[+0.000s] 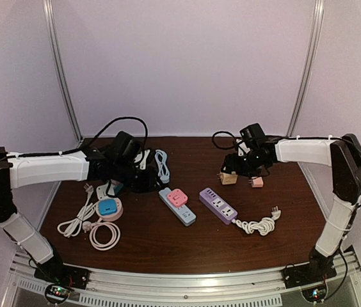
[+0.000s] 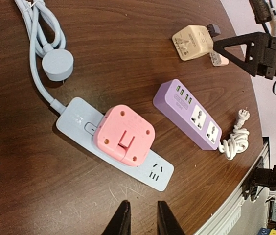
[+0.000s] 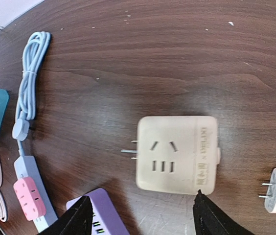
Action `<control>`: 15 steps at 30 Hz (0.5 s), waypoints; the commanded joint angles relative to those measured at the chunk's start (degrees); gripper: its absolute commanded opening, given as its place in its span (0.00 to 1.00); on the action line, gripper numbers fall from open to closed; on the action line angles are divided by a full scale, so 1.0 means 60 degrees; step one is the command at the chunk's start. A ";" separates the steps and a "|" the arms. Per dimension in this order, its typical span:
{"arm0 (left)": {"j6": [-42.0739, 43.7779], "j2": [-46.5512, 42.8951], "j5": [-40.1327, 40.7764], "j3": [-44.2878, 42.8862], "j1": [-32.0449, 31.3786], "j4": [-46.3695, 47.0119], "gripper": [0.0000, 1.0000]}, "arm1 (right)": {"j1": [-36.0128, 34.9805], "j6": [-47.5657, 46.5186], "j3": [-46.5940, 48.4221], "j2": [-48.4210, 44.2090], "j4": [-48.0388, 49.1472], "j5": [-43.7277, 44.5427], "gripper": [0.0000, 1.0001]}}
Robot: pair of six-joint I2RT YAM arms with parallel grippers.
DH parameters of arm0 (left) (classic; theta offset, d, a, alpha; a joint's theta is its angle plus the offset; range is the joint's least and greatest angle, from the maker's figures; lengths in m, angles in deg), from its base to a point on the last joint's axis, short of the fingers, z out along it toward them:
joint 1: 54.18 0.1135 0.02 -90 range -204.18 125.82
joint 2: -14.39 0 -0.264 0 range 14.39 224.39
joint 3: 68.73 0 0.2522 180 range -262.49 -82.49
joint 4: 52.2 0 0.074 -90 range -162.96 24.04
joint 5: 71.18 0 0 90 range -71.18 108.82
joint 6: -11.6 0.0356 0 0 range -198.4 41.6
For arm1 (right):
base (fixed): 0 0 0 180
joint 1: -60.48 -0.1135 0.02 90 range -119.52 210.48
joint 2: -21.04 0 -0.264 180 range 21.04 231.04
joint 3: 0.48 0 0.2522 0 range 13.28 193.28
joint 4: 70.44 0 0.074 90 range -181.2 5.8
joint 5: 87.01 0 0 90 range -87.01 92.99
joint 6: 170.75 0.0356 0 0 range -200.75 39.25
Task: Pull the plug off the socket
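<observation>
Toward the near side of the table, the pink square plug adapter [image 2: 124,135] sits plugged into the pale blue plastic power strip [image 2: 74,117]. The left gripper [image 2: 143,205] is close by, fingers narrowly parted and holding nothing. Farther back, the right gripper [image 3: 142,197] is partly open near a beige square plastic adapter [image 3: 177,154], whose embossed lettering is too faint to read.

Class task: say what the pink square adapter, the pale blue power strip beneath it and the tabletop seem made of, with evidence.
Pink square adapter: likely moulded plastic, matt; even colour, rounded corners. Pale blue power strip: likely plastic too, smooth, faint sheen. Dark brown tabletop: wood or wood-look laminate; grain lines show.
</observation>
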 commanded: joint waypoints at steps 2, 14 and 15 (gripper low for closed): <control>-0.0182 0.0052 0.0404 0.0448 -0.0035 0.0460 0.21 | -0.0679 -0.0164 0.0419 -0.0633 -0.0327 0.0095 0.71; -0.0539 -0.0060 0.0698 0.1141 0.0014 0.0630 0.20 | -0.2488 -0.0199 0.1428 0.0911 0.0648 -0.2539 0.72; -0.0549 -0.0088 0.0721 0.1171 0.0020 0.0629 0.20 | -0.2556 -0.0195 0.1500 0.1073 0.0702 -0.2692 0.72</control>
